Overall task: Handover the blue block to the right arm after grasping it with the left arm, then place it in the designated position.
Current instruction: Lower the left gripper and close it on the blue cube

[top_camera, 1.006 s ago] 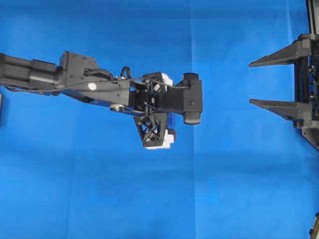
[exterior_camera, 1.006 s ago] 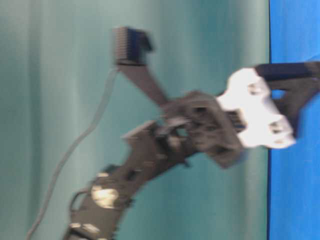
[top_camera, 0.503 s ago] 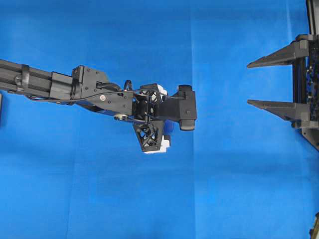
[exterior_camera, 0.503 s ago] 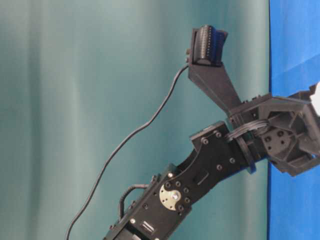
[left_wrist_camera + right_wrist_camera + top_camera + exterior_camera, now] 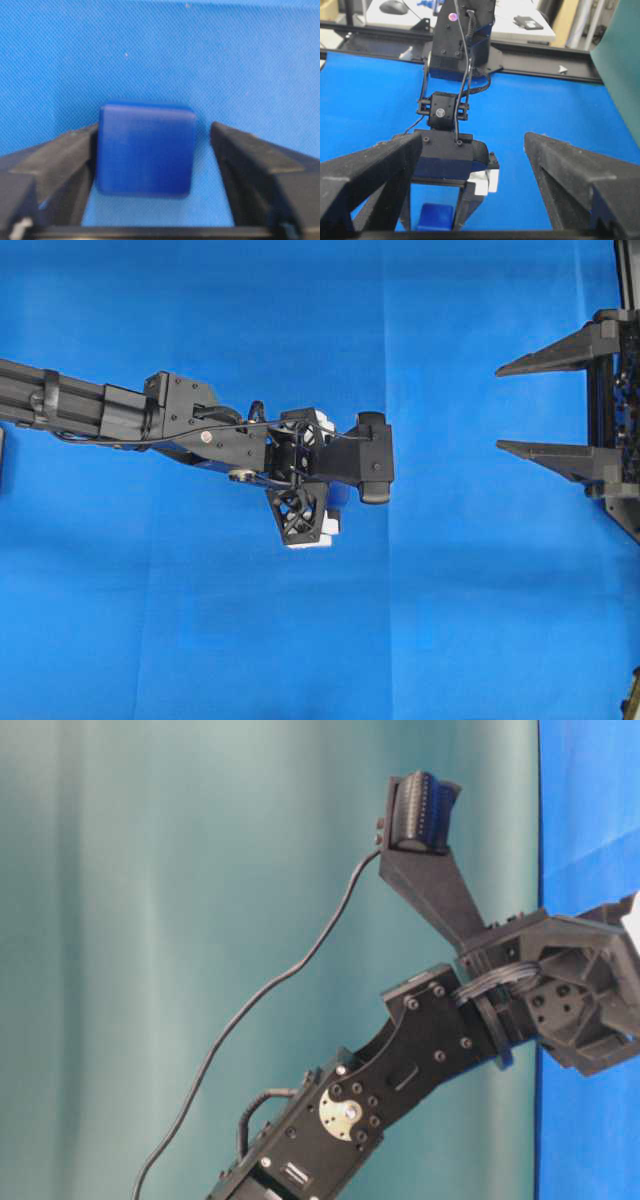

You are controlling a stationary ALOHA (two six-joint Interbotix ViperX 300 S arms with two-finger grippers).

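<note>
Blue block (image 5: 146, 148): between left tool (image 5: 152, 150) fingers, gap on one side, not yet clenched.
Right tool (image 5: 470, 165): released.

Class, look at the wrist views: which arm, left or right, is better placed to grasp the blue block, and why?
Left. The left gripper already brackets the blue block on the cloth, while the right gripper waits open, well away.
</note>
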